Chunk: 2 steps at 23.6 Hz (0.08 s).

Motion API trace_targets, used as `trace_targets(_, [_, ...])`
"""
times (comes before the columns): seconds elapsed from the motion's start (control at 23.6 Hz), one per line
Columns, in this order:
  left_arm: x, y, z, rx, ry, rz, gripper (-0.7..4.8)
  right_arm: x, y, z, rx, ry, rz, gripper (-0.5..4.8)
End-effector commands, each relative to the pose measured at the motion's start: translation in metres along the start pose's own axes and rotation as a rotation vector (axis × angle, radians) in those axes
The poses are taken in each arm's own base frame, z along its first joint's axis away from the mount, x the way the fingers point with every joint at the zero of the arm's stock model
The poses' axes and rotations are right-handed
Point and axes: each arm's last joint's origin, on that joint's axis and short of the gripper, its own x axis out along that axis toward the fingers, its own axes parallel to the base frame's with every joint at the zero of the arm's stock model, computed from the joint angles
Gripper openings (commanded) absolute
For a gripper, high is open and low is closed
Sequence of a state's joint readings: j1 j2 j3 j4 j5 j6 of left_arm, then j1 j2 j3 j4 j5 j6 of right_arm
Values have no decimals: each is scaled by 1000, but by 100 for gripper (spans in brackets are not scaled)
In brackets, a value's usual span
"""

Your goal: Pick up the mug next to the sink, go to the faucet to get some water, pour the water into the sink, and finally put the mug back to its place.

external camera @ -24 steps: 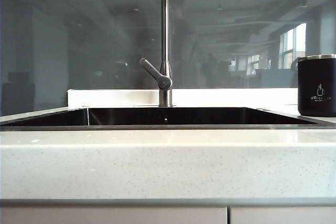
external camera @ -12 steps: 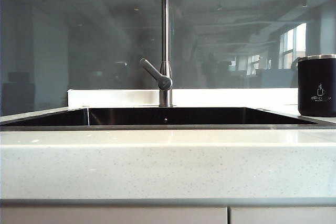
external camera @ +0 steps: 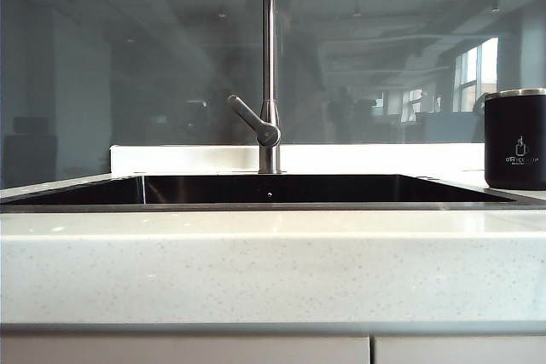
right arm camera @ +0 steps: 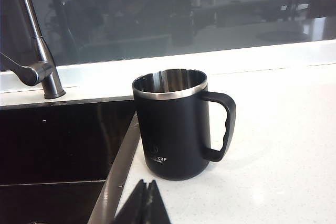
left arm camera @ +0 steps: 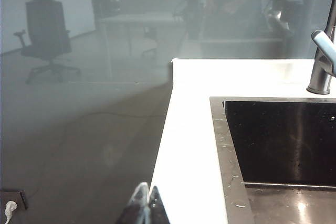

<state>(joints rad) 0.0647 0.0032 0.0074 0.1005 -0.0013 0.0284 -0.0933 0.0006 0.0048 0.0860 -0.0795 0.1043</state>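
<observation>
The matte black mug [external camera: 515, 139] with a silver rim stands upright on the counter just right of the sink [external camera: 273, 190]. In the right wrist view the mug [right arm camera: 176, 127] has its handle turned away from the sink [right arm camera: 58, 145] and looks empty. My right gripper [right arm camera: 147, 183] is shut with nothing in it, a short way in front of the mug, over the counter. The faucet [external camera: 269, 66] rises behind the basin's middle, its lever angled left. My left gripper [left arm camera: 145, 187] is nearly shut, near the counter's left end, apart from the sink [left arm camera: 283, 140] and faucet [left arm camera: 321, 64].
A pale speckled countertop [external camera: 273, 253] surrounds the basin, with a white ledge [external camera: 171, 158] and a dark glass wall behind. Left of the counter the dark glass wall goes on, with an office chair [left arm camera: 47, 30] reflected in it.
</observation>
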Motion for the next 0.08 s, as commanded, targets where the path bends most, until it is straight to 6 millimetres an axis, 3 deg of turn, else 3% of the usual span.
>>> trace_targets(0.04, [0, 0, 1, -2, -6, -3, -6, 0, 0, 0, -2, -13, 3, -5])
trace_targets(0.08, [0, 0, 1, -2, -7, -3, -6, 0, 0, 0, -2, -13, 3, -5])
